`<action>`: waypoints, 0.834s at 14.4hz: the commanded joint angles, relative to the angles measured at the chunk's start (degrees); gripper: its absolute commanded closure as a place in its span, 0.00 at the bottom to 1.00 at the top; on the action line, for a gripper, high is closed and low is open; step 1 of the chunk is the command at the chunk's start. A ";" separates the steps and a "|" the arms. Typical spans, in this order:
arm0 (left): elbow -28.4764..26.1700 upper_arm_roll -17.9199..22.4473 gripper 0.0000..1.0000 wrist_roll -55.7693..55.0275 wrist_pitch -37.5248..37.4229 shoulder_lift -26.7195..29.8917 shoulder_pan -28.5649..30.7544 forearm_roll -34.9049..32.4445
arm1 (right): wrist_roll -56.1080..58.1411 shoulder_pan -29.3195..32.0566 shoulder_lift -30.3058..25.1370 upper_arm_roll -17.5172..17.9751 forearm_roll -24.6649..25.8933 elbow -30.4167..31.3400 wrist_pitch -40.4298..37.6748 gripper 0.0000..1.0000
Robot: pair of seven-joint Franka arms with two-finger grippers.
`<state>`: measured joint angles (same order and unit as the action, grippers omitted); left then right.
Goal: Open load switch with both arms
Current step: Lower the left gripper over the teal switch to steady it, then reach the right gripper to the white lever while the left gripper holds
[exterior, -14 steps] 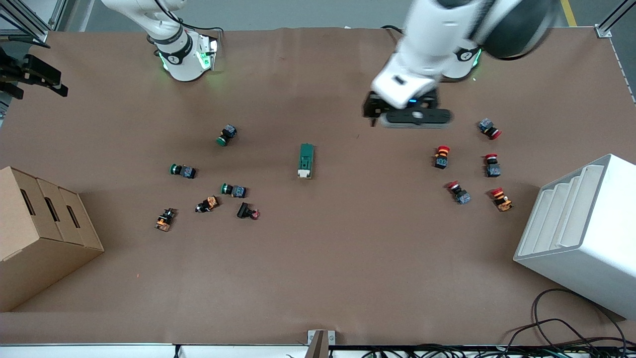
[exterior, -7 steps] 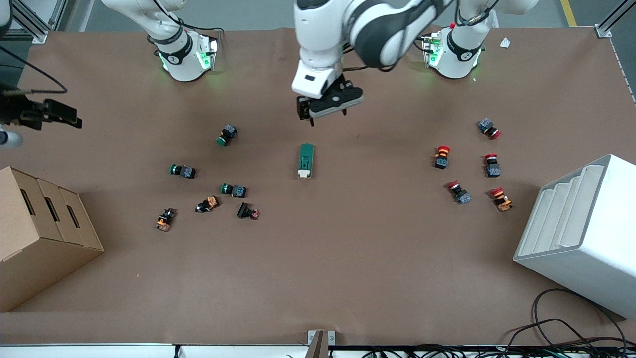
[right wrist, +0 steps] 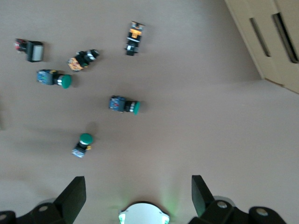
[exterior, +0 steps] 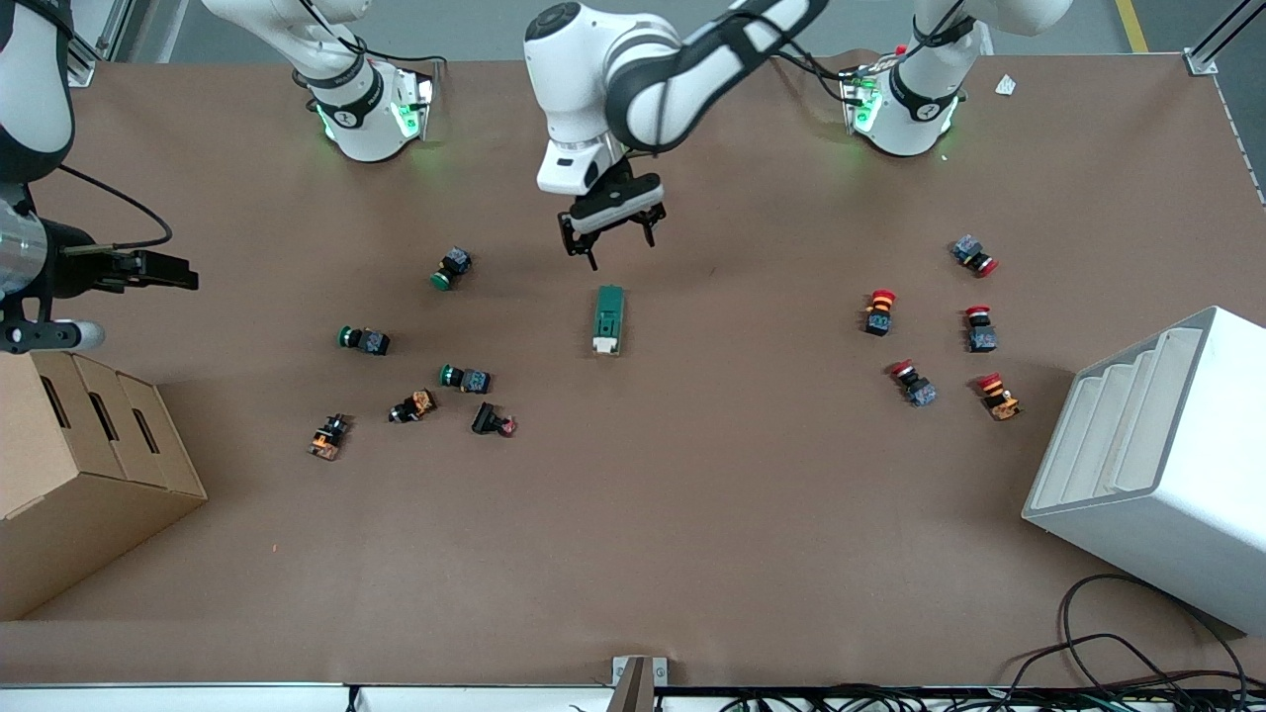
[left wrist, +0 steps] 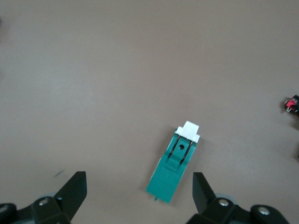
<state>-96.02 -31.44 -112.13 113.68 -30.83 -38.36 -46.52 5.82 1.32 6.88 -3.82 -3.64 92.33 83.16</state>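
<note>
We record the load switch [exterior: 609,318] lying alone on bare table [exterior: 692,514] — left gripper [exterior: 611,226] spread, empty, above it — right gripper [right wrist: 138,193] spread, empty, over the table's edge.

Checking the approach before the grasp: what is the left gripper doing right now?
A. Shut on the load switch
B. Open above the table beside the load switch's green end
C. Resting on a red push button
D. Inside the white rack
B: the left gripper hangs open, and the load switch lies untouched on the table.
</note>
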 commanded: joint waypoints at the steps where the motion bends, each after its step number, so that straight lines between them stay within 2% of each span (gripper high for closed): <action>1: -1.10 0.07 0.00 -10.54 0.76 -3.00 -2.93 -8.04 | -5.35 0.27 -0.38 0.56 -3.30 2.92 3.56 0.00; 3: -3.72 0.16 0.00 -11.71 0.76 -4.41 -4.44 -11.65 | -9.92 -2.00 -0.29 0.74 -4.44 5.65 7.26 0.00; 5: -8.29 0.07 0.00 -13.11 0.84 -5.11 -4.88 -18.40 | -20.87 -6.83 0.24 0.74 -4.45 7.33 9.38 0.00; 7: -9.01 0.07 0.00 -14.43 0.84 -7.48 -5.32 -23.86 | -37.38 -13.85 2.60 0.74 -4.45 7.34 9.91 0.00; 9: -8.75 0.07 0.00 -17.76 0.84 -8.46 -5.76 -26.51 | -51.28 -20.44 5.15 0.74 -4.45 6.99 11.22 0.00; 12: -8.92 0.16 0.00 -24.78 1.98 -10.56 -6.11 -32.21 | -67.64 -28.89 10.33 0.74 -4.53 5.59 15.35 0.00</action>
<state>-104.94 -31.44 -132.56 114.68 -40.48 -43.91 -74.89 -52.96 -23.50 14.03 -2.30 -7.88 99.09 96.72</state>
